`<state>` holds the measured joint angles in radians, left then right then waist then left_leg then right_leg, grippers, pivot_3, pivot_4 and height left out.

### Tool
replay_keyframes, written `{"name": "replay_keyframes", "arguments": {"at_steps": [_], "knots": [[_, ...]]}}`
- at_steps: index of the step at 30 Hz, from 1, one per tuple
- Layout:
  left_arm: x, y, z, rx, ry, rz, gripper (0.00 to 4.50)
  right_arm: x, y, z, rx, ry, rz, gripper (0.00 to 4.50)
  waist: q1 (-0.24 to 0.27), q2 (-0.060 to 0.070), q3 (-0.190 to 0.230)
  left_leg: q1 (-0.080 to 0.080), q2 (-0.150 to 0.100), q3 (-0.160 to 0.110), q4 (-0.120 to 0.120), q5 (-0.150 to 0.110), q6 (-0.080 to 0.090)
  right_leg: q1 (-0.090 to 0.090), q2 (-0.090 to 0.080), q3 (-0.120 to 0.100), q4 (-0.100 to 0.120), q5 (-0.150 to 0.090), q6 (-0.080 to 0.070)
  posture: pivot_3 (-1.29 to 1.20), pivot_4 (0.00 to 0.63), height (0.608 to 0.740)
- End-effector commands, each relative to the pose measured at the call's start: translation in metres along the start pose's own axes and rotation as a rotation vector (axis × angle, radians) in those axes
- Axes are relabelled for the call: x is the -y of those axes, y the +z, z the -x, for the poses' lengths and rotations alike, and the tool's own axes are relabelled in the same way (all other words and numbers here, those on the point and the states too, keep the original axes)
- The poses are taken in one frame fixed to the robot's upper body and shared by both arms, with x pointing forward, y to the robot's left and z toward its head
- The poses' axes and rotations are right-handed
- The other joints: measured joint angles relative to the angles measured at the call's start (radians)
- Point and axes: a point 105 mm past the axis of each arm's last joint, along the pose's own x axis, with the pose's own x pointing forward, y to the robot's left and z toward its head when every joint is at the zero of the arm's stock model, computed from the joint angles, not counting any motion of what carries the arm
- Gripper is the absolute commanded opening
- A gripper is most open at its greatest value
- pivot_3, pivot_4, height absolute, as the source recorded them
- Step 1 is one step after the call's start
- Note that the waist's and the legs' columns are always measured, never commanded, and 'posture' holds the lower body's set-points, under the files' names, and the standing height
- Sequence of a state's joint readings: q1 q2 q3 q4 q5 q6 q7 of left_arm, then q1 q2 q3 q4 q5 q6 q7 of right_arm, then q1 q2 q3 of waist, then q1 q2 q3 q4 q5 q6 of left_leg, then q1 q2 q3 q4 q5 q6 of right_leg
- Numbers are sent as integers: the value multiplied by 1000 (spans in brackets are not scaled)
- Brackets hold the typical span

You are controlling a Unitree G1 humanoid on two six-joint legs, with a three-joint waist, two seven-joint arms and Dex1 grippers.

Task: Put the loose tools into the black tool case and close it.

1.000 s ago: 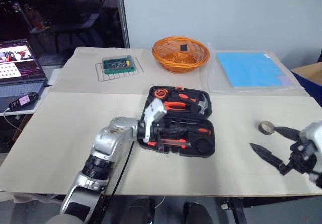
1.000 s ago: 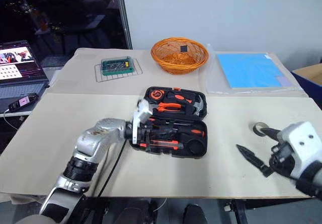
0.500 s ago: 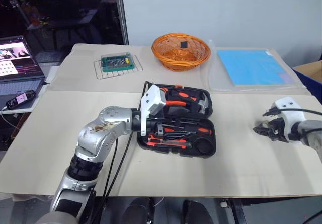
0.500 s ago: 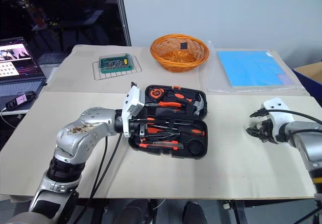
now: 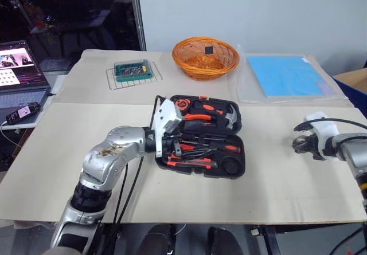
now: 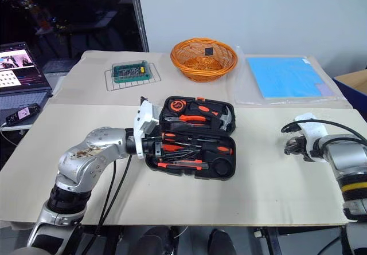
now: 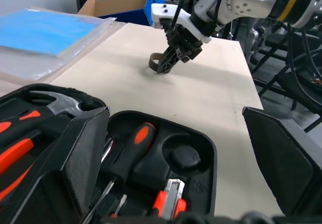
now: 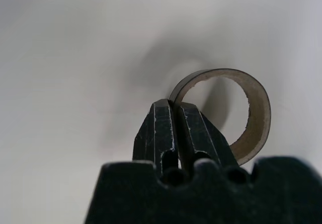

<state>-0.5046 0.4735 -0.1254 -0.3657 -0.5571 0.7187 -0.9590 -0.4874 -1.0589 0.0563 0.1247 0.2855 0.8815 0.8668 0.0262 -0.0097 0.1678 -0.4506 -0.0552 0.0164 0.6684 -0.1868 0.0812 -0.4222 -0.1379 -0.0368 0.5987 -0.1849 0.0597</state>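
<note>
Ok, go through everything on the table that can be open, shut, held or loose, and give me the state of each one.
black tool case: open, lying flat, tools in its recesses.
round recess: empty.
tape roll: pinched at its wall by the right gripper's fingers, at the table surface.
right gripper: shut on the tape roll.
left gripper: open, over the case.
orange basket: upright, behind the case.
laptop: open, screen lit.
</note>
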Motion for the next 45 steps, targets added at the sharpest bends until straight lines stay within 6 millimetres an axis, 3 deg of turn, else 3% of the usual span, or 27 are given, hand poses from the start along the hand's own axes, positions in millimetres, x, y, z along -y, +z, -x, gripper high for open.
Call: {"name": "replay_keyframes", "arguments": {"at_steps": [1,4,6,8,14,23,24,26,27,32,37,40,42,45], "knots": [[11,3,21,-8,-45,-40,4500,-61,46,37,93,229,230,30,-10,2,1,0,0,0,0,0,0,0,0,0,1,0,0,0,150,740],[17,-3,39,-48,-63,-26,4500,-102,57,36,88,324,353,30,-20,0,3,3,3,-1,0,0,0,0,0,0,3,-3,-1,0,150,740],[18,-6,47,-69,-55,-27,4500,-124,60,32,81,370,406,30,-20,-2,4,5,3,-1,0,-2,-3,1,0,-1,3,-7,4,0,150,740],[17,-9,51,-85,-38,-35,4500,-140,60,26,71,395,441,30,-17,-2,4,6,4,-1,0,-5,-9,-1,-2,-1,3,-10,-1,0,150,740],[15,-12,55,-96,-5,-48,4500,-162,46,4,14,410,482,30,-2,-3,4,6,-2,-1,0,-5,-9,-1,-8,-2,3,-4,-2,0,150,740],[15,-12,54,-106,20,-57,4500,-185,37,-6,-21,486,491,30,-6,-4,5,6,-2,-1,0,-5,-9,-1,-7,-3,5,-2,0,0,150,740],[15,-12,54,-107,24,-59,4500,-184,33,-8,-37,487,499,30,-6,-4,5,6,-2,-1,0,-5,-9,-1,-7,-3,5,-2,0,0,150,740],[13,-12,53,-109,33,-61,4500,-182,25,-9,-74,493,515,740,-5,-4,4,6,-2,-1,0,-5,-9,-1,-7,-3,6,-5,5,0,150,740],[12,-12,53,-111,42,-60,4500,-180,24,-9,-77,490,517,888,-4,-4,4,6,-2,-1,0,-5,-9,-1,-7,-3,6,-6,6,0,150,740],[4,-13,53,-104,82,-37,4500,-175,39,2,-14,498,500,2537,-1,-4,4,6,-2,-1,0,-5,-8,-1,-7,-3,6,-4,1,0,150,740],[-24,-16,55,-81,239,69,4500,-173,68,29,177,588,463,2537,1,-5,5,6,-3,-2,0,-2,-2,-1,-7,-3,8,-4,1,0,150,740],[-61,-7,59,-35,415,119,4500,-153,94,35,361,495,364,2537,2,-9,7,6,-2,-2,1,-1,-4,-1,-7,-3,9,-7,7,0,150,740],[-74,-8,59,-50,475,139,4500,-148,101,37,421,470,306,2537,4,-11,8,8,-2,-2,2,-3,-9,0,-6,-3,11,-7,8,0,150,740],[-106,-18,51,-141,590,259,4500,-111,115,22,466,266,89,2537,5,-12,8,9,-2,-2,2,-3,-9,1,-6,-3,12,-7,8,0,150,740]]}}
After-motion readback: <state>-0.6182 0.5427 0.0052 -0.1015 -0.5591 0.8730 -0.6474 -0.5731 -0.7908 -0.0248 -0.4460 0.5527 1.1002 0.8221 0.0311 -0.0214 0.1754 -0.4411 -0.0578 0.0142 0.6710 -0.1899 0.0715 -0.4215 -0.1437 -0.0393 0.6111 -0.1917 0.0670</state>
